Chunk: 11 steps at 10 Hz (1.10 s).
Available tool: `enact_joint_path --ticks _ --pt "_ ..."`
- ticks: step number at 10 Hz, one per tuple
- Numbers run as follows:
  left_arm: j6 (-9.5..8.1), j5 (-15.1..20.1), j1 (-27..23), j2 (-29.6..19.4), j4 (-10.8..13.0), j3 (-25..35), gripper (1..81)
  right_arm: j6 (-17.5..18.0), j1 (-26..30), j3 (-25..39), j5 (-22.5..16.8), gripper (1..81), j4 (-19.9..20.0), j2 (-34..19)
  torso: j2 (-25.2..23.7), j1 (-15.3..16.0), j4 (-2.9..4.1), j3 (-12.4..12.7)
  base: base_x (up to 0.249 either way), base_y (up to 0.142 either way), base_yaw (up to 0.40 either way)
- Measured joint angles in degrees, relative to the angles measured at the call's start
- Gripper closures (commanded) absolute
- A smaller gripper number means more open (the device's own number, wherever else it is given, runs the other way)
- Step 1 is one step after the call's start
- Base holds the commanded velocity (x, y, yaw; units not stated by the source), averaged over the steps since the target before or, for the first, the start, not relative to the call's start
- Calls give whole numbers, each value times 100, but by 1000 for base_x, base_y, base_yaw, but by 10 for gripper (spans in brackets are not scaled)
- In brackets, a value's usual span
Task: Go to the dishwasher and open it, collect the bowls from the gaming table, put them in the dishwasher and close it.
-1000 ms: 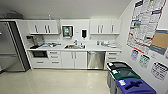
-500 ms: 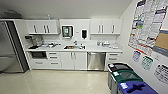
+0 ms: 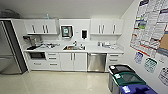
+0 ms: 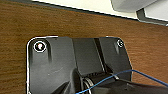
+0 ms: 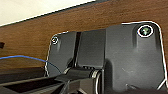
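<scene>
The dishwasher (image 3: 97,62) is the stainless-steel front built into the white cabinet run, right of the sink cabinet, a few metres ahead in the head view. Its door is shut, with a bar handle along the top. The bowls and the gaming table are out of view. In the left wrist view my arm's dark plate (image 4: 75,67) hangs over a brown wood-grain surface (image 4: 20,27), with a blue cable (image 4: 140,75) across it. The right wrist view has its dark plate (image 5: 120,57) over the same brown wood grain (image 5: 30,37).
A tall steel fridge (image 3: 10,50) stands at the left. The counter holds a sink (image 3: 73,47) and small items. A built-in oven (image 3: 37,55) sits under the counter's left end. Black, green and blue bins (image 3: 125,77) line the right wall under posters (image 3: 152,32). Pale floor (image 3: 62,82) lies ahead.
The whole head picture has shifted only slightly, so the camera has moved a little. Nothing in the kitchen has moved.
</scene>
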Motion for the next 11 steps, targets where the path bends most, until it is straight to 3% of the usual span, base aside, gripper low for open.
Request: enact_joint_path --ticks 11 --pt "0 -5 -4 -13 0 0 10 0 2 4 -18 10 0 -5 0 0 0 0 138 0 0"
